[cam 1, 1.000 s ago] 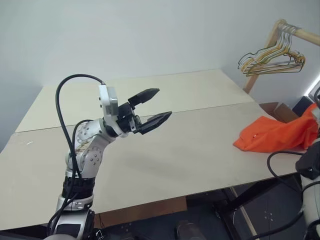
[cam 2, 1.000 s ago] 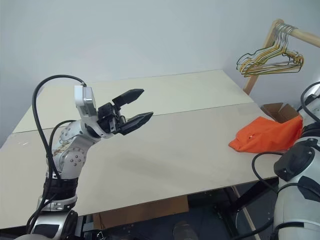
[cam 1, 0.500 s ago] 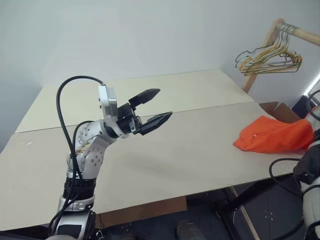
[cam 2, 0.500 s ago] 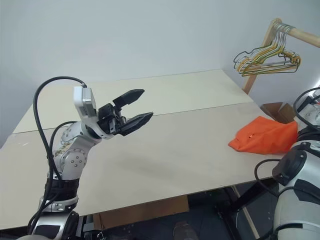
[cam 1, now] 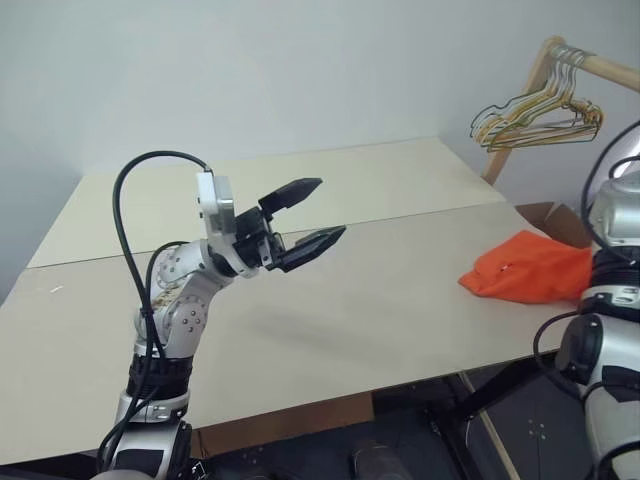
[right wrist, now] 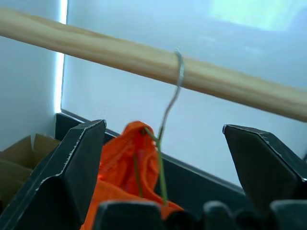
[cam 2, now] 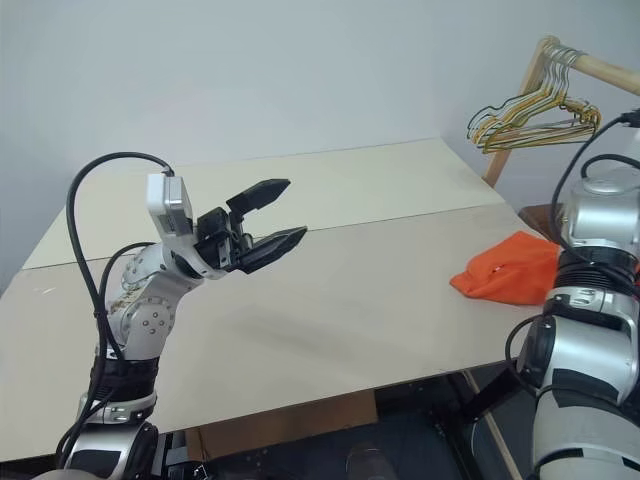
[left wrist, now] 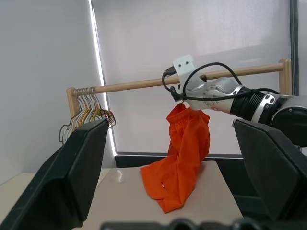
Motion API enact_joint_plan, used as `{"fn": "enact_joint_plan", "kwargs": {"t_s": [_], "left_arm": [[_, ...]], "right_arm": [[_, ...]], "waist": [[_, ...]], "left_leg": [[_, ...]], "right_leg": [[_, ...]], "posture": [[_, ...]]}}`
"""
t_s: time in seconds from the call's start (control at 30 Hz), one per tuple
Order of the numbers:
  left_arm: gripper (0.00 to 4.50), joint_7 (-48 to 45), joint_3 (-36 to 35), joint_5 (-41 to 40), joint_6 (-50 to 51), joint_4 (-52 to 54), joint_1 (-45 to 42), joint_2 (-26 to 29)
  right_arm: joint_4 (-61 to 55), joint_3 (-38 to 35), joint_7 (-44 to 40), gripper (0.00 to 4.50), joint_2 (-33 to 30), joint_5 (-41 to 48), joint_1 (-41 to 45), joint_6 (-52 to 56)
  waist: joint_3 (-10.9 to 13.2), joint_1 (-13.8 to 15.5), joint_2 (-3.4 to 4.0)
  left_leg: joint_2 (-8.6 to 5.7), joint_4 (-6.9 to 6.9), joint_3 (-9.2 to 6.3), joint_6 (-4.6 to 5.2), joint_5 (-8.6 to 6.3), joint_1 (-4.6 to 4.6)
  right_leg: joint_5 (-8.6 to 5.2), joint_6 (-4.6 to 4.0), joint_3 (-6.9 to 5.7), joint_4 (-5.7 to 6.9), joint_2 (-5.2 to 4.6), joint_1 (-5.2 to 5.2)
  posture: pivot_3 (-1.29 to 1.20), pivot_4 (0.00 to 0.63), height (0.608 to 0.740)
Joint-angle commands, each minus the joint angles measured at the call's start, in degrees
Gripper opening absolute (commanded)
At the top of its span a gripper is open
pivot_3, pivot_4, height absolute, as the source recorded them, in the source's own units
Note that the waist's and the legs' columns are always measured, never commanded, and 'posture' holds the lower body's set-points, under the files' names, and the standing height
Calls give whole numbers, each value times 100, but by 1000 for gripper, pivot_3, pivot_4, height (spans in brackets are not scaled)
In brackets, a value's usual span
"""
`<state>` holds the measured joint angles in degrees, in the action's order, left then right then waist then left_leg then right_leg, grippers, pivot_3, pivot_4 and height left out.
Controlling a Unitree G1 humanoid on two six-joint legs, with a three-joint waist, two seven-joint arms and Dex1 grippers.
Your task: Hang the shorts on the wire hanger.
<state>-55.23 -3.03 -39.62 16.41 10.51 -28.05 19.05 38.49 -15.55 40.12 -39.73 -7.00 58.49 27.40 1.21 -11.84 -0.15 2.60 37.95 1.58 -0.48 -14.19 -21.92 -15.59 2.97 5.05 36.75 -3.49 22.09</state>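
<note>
Counted one pair of orange shorts (left wrist: 180, 158). One single wire hanger (right wrist: 165, 134) on one wooden rail (right wrist: 120, 52). One bunch of hangers (cam 1: 535, 112), number in bunch unclear. One table (cam 1: 380, 300). One cardboard box (cam 1: 548, 216). Two grippers: left gripper (cam 1: 310, 214), right gripper (right wrist: 165, 211).

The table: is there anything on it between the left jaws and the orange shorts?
Nothing: the left eye view shows bare table between the left gripper and the shorts.

Probably lab: bare white walls, plain plywood table (cam 1: 400, 280), wooden garment rail (left wrist: 144, 85).
</note>
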Motion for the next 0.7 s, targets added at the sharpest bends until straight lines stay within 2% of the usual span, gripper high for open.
{"fn": "enact_joint_plan", "kwargs": {"t_s": [0.03, 0.3, 0.5, 0.7], "left_arm": [[4500, -49, -47, -35, -87, 115, -73, 36], [4500, -95, -174, -55, -85, 99, 7, 165], [4500, -106, -470, 23, -56, 22, 223, 678], [4500, 46, -779, 227, -129, 85, 713, 1075]], "right_arm": [[-545, 227, -74, 4477, -30, -343, -19, -190], [-1089, 815, -1179, 4477, 214, -507, -309, -987], [-1592, 1690, -2876, 4477, 331, -653, -700, -1561], [-1851, 1835, -4676, 4477, 403, -74, -1053, -1990]], "waist": [[0, 3, 0], [0, -32, 0], [0, -17, 0], [2, 91, -4]], "left_leg": [[-5, 0, -2, 0, 0, -5], [-7, 0, 0, 0, 0, 3], [-6, -1, -7, 0, 0, 4], [-7, -1, -19, 0, 0, 1]], "right_leg": [[-3, 5, 17, -2, 1, 0], [-3, 8, 30, 3, 5, 1], [-3, 8, 29, 3, 6, 1], [-3, 10, 27, 1, 3, 0]], "posture": [[-160, 0, 740], [-151, 0, 740], [-101, 0, 740], [-47, 0, 740]]}}
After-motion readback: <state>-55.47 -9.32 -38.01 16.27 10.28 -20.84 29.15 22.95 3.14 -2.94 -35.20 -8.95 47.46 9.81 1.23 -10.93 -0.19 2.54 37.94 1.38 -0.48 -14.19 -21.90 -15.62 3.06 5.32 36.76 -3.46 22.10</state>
